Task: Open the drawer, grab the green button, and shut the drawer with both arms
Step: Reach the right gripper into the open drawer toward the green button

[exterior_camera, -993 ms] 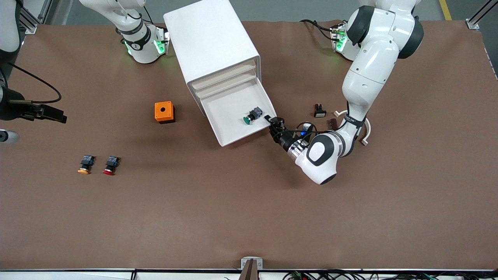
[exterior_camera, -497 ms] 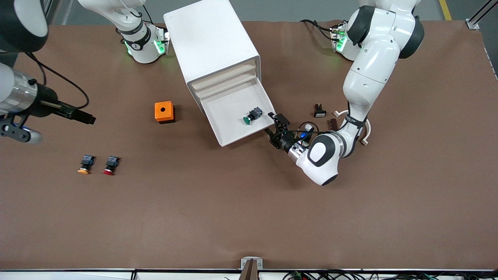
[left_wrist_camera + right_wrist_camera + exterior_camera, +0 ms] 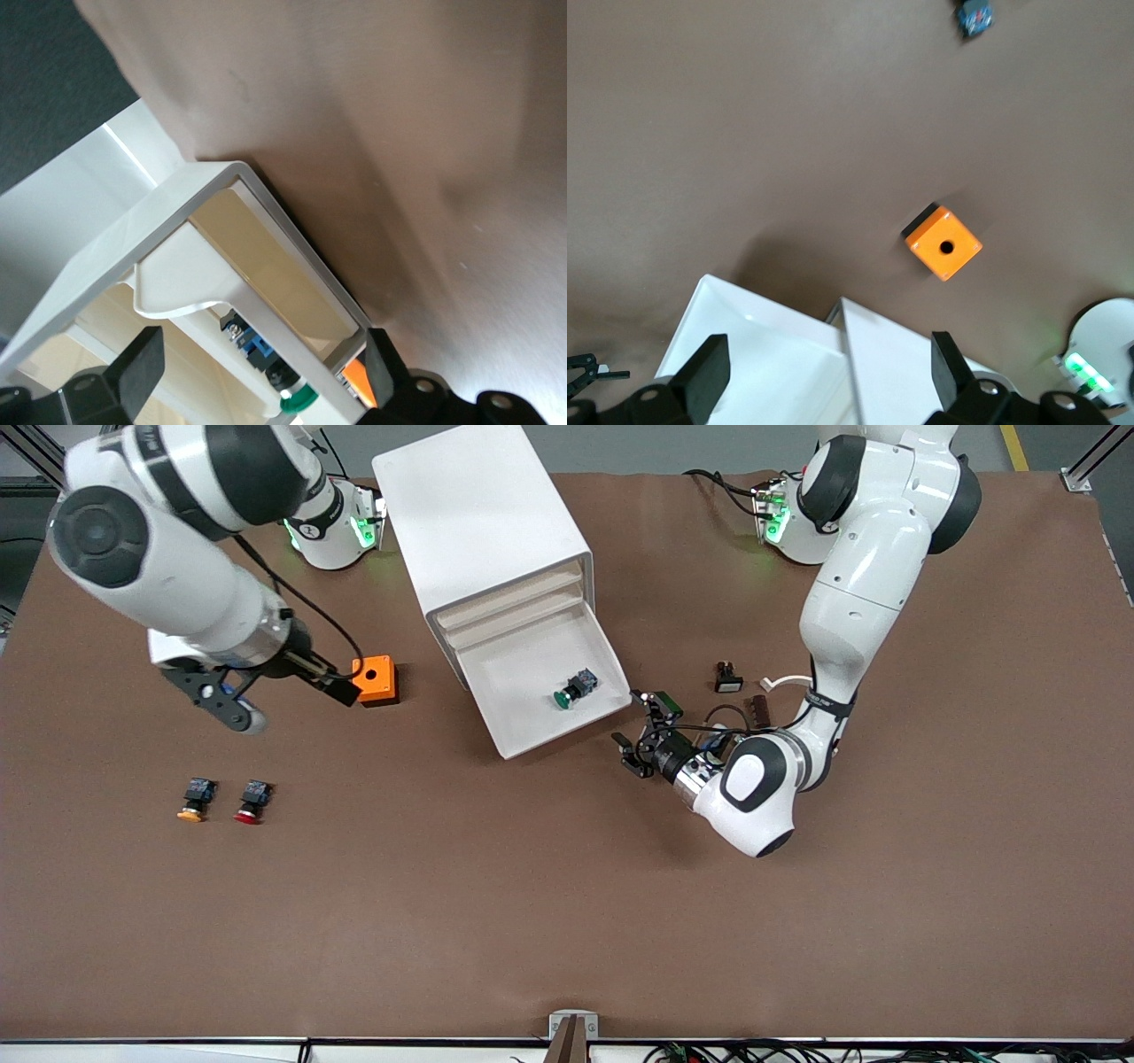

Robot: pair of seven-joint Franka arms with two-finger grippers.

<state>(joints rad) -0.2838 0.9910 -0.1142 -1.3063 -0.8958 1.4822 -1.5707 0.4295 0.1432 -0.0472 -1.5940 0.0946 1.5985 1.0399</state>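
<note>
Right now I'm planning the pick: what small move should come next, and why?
Probably bring the open right gripper from above the orange box over the open drawer, where the green button lies free; the open left gripper hovers beside the drawer's front.

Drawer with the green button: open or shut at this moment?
Open. The drawer is pulled out of the cabinet, its tray exposed, and the green button lies inside it.

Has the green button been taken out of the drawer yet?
No, the green button lies inside the open drawer, with the left gripper open just outside it.
</note>
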